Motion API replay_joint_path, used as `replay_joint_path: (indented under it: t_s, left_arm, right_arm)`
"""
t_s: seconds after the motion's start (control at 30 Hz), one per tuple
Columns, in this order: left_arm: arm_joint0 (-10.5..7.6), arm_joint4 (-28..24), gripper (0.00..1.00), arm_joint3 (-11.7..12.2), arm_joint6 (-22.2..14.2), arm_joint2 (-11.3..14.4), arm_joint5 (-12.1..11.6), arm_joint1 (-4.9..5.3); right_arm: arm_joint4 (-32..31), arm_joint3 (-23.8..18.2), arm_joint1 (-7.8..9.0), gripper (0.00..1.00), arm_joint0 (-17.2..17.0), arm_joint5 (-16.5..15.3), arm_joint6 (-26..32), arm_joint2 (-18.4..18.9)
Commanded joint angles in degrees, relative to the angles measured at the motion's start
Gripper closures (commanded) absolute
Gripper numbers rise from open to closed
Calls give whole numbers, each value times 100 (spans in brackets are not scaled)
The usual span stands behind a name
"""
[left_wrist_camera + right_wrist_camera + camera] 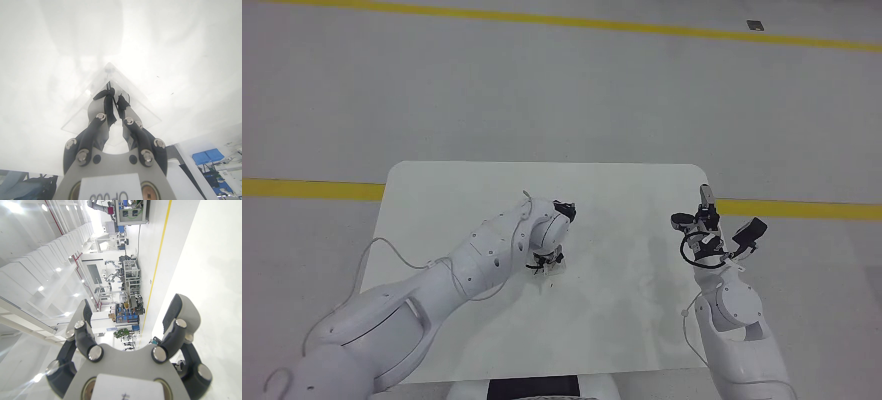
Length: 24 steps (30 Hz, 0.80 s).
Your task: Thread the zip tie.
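Hanging low over the table (622,300) in the top view, the left pincer (547,262) stands well apart from the right pincer (714,228); the left wrist view shows its tips pinched narrow on the black zip tie (115,104), a clear plate (140,109) just beyond them — the right wrist view, that pincer spread wide.

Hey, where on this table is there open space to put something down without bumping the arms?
The far left corner of the table is bare, and so is the stretch between the two grippers. Crowded: the middle, where the left gripper pinches the zip tie over the clear plate, and the right edge, where the open right gripper hangs.
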Motion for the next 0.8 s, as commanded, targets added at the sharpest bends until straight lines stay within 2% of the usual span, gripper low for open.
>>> replay_joint_path:
  t_s: [0.0,0.3,0.33,0.4,0.57,0.7,0.77]
  left_arm:
    - [-9,-13,90,25,4,8,-9,-9]
    - [-33,-76,88,140,46,35,-33,-44]
    - [-34,-86,89,151,49,39,-35,-49]
    - [-36,-102,100,187,47,56,-52,-61]
    - [-65,-126,100,257,51,92,-69,-92]
    - [-89,-82,100,201,50,111,-12,-99]
    - [-89,17,100,117,21,131,97,-87]
  right_arm:
    - [0,0,0,0,0,0,0,0]
    - [0,0,0,0,0,0,0,0]
    - [0,0,0,0,0,0,0,0]
    - [0,0,0,0,0,0,0,0]
    - [0,0,0,0,0,0,0,0]
    - [0,0,0,0,0,0,0,0]
    - [0,0,0,0,0,0,0,0]
